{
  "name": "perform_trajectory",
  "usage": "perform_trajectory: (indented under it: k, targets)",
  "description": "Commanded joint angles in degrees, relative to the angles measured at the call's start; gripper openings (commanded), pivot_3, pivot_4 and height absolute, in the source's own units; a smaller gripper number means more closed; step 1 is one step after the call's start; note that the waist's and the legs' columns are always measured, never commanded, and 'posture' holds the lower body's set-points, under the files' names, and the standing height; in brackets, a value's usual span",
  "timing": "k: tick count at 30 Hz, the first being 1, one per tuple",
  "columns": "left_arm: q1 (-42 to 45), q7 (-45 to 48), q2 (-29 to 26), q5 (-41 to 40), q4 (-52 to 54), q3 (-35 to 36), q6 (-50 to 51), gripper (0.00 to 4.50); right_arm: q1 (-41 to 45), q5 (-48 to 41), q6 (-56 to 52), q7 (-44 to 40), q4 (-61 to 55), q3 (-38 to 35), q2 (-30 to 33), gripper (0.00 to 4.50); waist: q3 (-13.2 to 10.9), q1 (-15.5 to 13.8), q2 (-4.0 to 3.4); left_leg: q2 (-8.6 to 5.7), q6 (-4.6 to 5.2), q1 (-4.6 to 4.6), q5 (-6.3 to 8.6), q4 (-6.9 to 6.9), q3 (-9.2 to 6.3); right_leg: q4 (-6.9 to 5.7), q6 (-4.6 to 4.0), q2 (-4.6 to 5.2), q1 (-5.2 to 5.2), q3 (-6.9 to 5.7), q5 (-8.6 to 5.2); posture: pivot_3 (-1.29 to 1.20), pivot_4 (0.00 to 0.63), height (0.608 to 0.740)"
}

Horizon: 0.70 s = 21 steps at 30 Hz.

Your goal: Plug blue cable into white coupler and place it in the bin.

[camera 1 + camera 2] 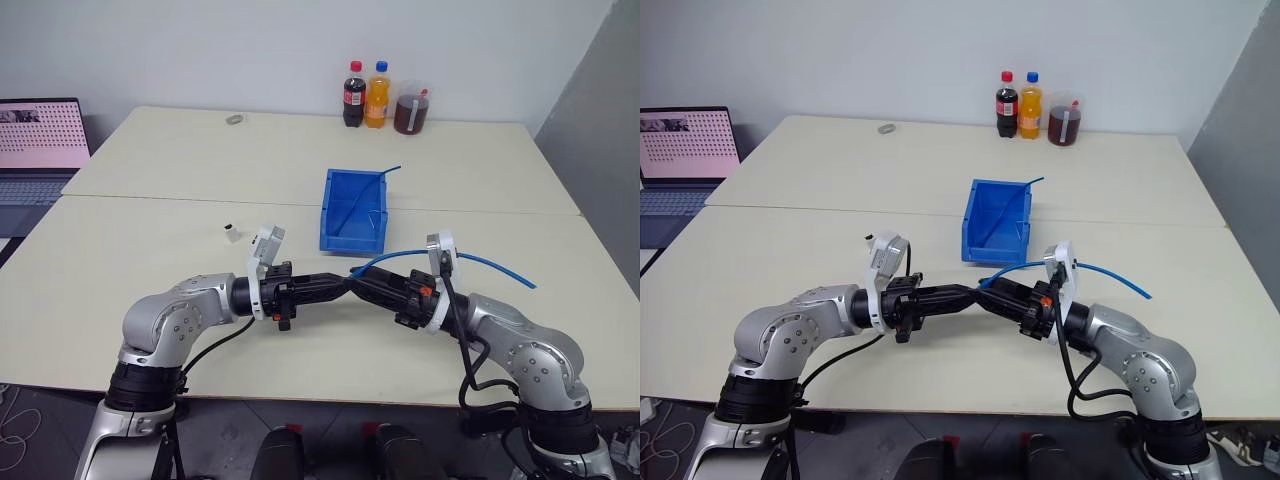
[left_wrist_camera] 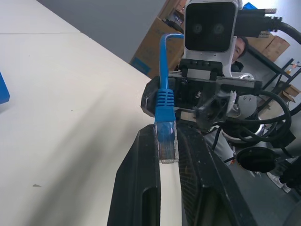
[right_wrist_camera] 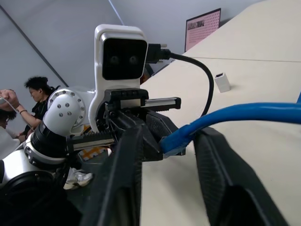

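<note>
From the head views, the two arms met tip to tip above the worktop's near edge so the blue cable (image 1: 490,263) could pass between them; the white coupler (image 1: 232,235) sat alone behind the left arm, the bin (image 1: 353,212) mid-worktop.

In the left wrist view, the left end effector (image 2: 168,141) was clamped on the cable's ribbed boot and clear plug.

In the right wrist view, the right end effector (image 3: 164,136) stood apart around the smooth cable.

2 pale tables (image 1: 200,160), white wall (image 1: 200,50)

Two drink bottles (image 1: 378,97) and a jug of dark drink standing at far edge of pale table (image 1: 150,250); open laptop (image 1: 40,150) at left.
</note>
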State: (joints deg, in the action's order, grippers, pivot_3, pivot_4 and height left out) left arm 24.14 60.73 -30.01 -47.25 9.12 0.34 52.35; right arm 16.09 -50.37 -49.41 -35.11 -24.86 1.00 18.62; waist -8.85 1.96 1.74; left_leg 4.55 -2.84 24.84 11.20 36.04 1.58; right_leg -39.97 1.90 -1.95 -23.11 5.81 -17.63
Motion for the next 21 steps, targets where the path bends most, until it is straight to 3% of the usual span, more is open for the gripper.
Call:
perform_trajectory:
  k: [1, 4, 13, 15, 21]
  targets:
    - [0.25, 0.35, -0.08, -0.75, 1.24, 0.64, -1.08, 0.23, 1.30, -1.28, 0.09, -1.80, -0.82, 0.62, 0.68, 0.67, 0.00, -0.01, 0.00, 0.00, 0.00, 0.00, 0.00, 0.00, 0.00, 0.00, 0.00, 0.00, 0.00, 0.00, 0.00, 0.00, 0.150, 0.740]
    - [0.21, 0.42, 0.05, 0.25, 0.81, 0.51, -2.43, 0.23, 1.75, -1.37, 0.07, -2.34, -0.48, 1.05, 1.06, 0.15, 0.00, -0.01, 0.00, 0.00, 0.00, 0.00, 0.00, -0.01, 0.00, 0.00, -0.01, 0.00, -0.01, 0.00, -0.01, 0.00, 0.150, 0.740]
    - [-0.45, -0.12, 1.61, 4.00, 0.03, 0.57, -9.41, 0.23, 1.68, -1.73, -0.64, -3.64, -0.76, 1.98, 2.16, 0.09, 0.00, -0.02, 0.00, 0.00, 0.00, 0.00, 0.00, -0.01, 0.01, 0.01, -0.01, 0.00, 0.00, 0.00, -0.01, 0.00, 0.150, 0.740]
    - [-0.62, 0.30, 1.05, 4.02, -0.14, 0.34, -9.01, 0.93, 1.74, -1.52, -0.45, -3.74, -0.75, 2.14, 2.28, 0.09, 0.00, -0.01, 0.00, 0.00, 0.00, 0.00, 0.00, -0.01, 0.01, 0.01, -0.01, 0.00, -0.01, 0.00, -0.01, 0.00, 0.150, 0.740]
    - [-2.50, 2.19, -2.63, 2.70, 1.85, 0.69, -7.12, 2.18, 1.89, 0.98, 1.25, -4.74, -0.10, 3.22, 3.85, 0.08, -0.01, 0.08, -0.01, 0.01, 0.00, 0.00, 0.00, -0.02, 0.00, 0.01, -0.01, 0.00, -0.02, 0.00, -0.01, 0.00, 0.150, 0.740]
